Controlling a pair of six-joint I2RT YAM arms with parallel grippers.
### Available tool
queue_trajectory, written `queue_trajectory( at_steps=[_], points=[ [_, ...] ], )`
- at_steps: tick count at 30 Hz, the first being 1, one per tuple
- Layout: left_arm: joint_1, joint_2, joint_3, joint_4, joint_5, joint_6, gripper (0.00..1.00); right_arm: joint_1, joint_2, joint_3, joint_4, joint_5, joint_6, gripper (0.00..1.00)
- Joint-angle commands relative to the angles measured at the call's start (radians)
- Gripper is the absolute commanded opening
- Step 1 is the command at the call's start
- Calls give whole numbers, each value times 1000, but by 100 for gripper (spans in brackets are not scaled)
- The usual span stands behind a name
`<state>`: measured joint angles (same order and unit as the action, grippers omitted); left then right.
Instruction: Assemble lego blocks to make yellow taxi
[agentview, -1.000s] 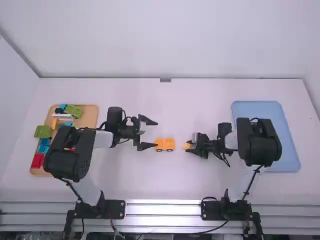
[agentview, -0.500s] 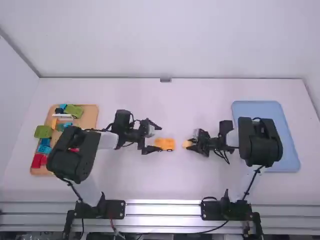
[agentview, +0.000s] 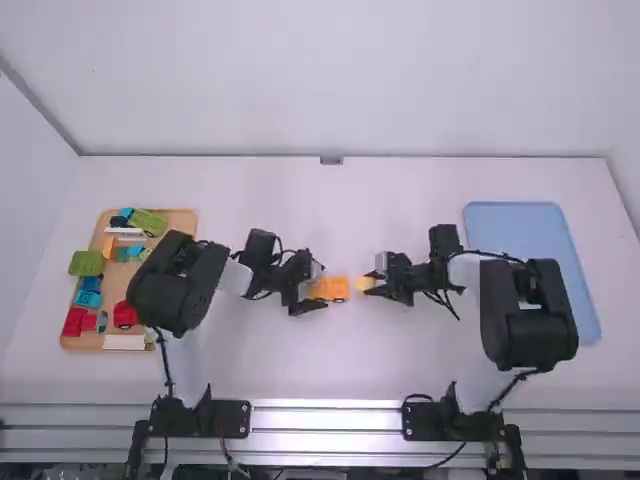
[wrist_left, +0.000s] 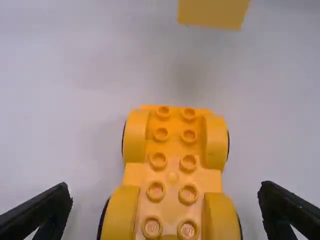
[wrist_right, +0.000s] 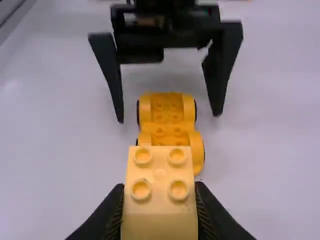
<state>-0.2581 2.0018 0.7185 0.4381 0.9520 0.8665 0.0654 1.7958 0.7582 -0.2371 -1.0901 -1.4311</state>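
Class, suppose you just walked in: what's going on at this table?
A robot is building a yellow taxi from blocks. Its right gripper holds a yellow block; its left gripper has open fingers either side of a wheeled yellow base on the table. The block isn't on the base yet.

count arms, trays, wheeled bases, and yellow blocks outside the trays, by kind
Arms: 2 (left arm, right arm)
Trays: 2 (wooden tray, blue tray)
Wheeled bases: 1 (yellow base)
Yellow blocks outside the trays: 1 (pale yellow block in the right tool)
Total: 6
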Motion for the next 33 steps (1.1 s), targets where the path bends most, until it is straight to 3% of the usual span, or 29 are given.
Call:
queue_trajectory(
  at_steps=[1,14,20,25,29,33],
  points=[
    [2,9,13,2,10,24,99,22,-17,15,15,-10,10,17],
    [2,9,-27,28,-23,100,84,144,-16,15,154,97,201,18],
    [2,9,-26,23,-22,100,66,171,-15,15,154,130,201,17],
    [-4,9,-32,23,-22,100,59,170,4,15,177,129,211,18],
    [-4,9,-44,18,-22,100,57,169,50,16,262,126,306,20],
    [-4,9,-57,23,-23,98,57,171,77,39,247,127,302,21]
  ],
)
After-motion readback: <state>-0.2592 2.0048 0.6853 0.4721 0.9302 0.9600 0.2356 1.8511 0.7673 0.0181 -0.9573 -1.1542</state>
